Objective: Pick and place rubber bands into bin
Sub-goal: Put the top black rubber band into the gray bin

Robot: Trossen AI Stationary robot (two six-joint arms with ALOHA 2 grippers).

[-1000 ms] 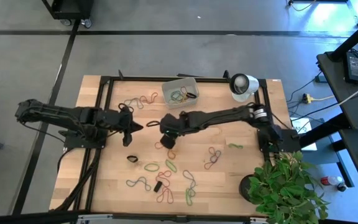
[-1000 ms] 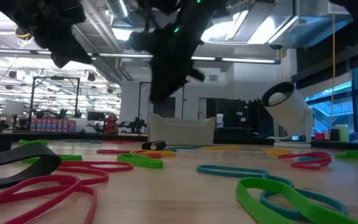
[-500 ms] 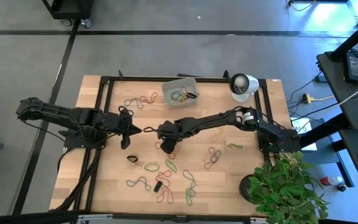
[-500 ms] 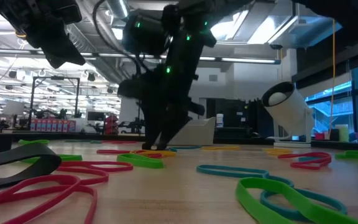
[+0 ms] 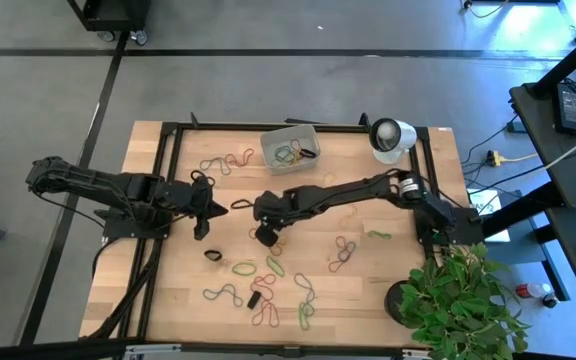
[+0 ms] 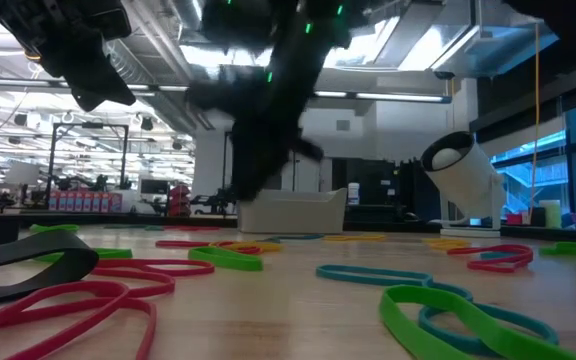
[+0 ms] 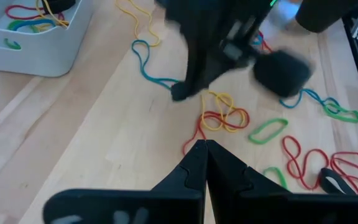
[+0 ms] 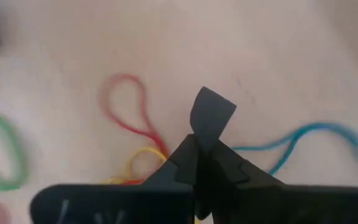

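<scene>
Many coloured rubber bands (image 5: 273, 266) lie flat and scattered on the wooden table. The translucent white bin (image 5: 290, 147) stands at the far edge with several bands inside; it also shows as the bin (image 7: 23, 43) in the left wrist view. My right gripper (image 5: 266, 234) hangs over the table's middle, shut on a black rubber band. Below it lie red, yellow and blue bands (image 8: 126, 109). My left gripper (image 5: 230, 208) hovers just left of it, fingers shut (image 7: 205, 149) and holding nothing. My right gripper pinches a black rubber band between its two fingers. A short flat piece of the band (image 8: 211, 112) sticks out past the fingertips. The fingers point down at the table, and the band is lifted clear of the wood.
A white round object with a dark face (image 5: 390, 135) stands at the far right corner, and a potted plant (image 5: 463, 300) at the near right. Black frame rails (image 5: 168, 150) run along the table's left and far sides. More bands lie toward the near edge (image 5: 266, 312).
My right gripper dropped its fingertips to the table beside a small black band, then rose again. That black band no longer lies on the table in the low view. My left gripper shifted slightly toward the near edge.
</scene>
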